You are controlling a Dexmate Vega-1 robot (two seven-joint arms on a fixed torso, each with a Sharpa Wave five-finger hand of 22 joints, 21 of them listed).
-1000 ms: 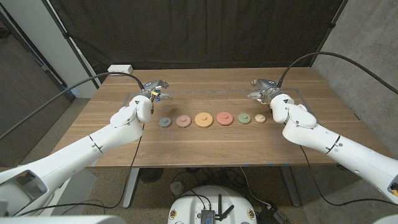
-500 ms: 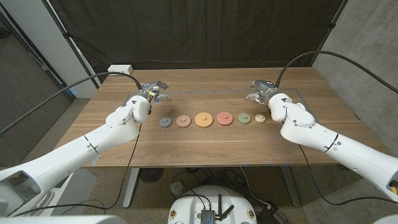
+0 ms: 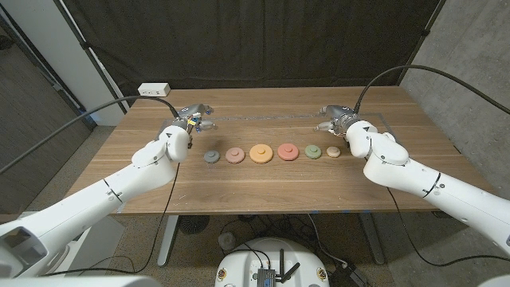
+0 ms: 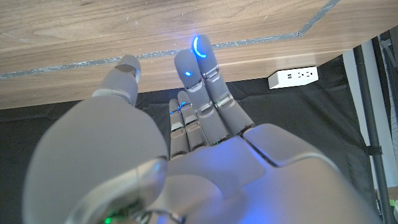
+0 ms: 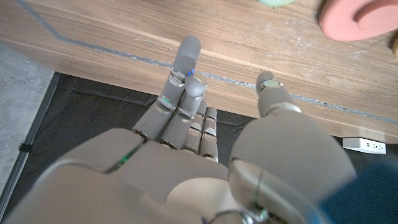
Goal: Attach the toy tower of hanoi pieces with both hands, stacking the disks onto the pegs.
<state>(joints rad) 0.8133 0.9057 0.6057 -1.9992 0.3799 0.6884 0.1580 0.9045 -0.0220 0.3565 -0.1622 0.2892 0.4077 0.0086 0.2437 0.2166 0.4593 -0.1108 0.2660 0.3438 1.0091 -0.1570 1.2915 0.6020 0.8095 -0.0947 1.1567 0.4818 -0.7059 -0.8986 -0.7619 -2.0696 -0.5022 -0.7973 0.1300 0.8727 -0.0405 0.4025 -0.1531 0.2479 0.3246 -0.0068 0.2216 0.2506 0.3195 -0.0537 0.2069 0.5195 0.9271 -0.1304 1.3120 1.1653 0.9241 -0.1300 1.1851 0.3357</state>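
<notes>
both white arms come in from the bottom corners of the head view and reach up toward the middle of the frame. the left hand [image 3: 194,118] sits left of centre in the upper half, the right hand [image 3: 333,116] right of centre at about the same height, well apart from each other. in each wrist view the grey fingers [image 4: 200,62] of that arm's own hand are stretched out close together, thumb set apart, holding nothing; the right hand's fingers [image 5: 185,59] likewise.

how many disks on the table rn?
6, in one row mid-table, from robot's left: grey round disk, salmon disk, orange disk, red disk, green disk, small tan disk. None looks hidden.
</notes>
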